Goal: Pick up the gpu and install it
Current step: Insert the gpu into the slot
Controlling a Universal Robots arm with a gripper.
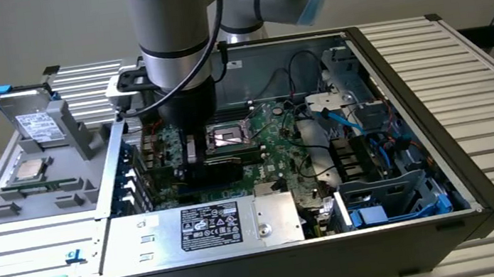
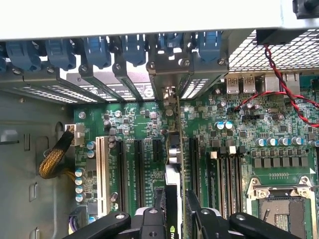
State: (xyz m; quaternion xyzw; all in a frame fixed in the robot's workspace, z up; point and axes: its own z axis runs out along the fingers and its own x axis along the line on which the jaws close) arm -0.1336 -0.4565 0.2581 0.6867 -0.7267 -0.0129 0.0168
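GPU [image 2: 172, 199] was inside the open computer case [image 1: 411, 81], a bit left of centre in the exterior view, right under the arm. So the gripper [image 2: 175, 195] had it pinched, jaws partly closed, with one finger on each face of the card. It stood on edge, so the wrist camera mostly caught its thin upper edge. Its long axis ran parallel to the black expansion slots [image 2: 139, 169] on the motherboard [image 2: 209, 124], far end pointing at the case's rear wall and the row of blue latches [image 2: 97, 50]. Couldn't tell if it was actually seated in a slot. The CPU socket [image 2: 279, 209] sat off to one side. At the exterior view's left, outside the case, a silver drive [image 1: 35, 123] stood propped up.
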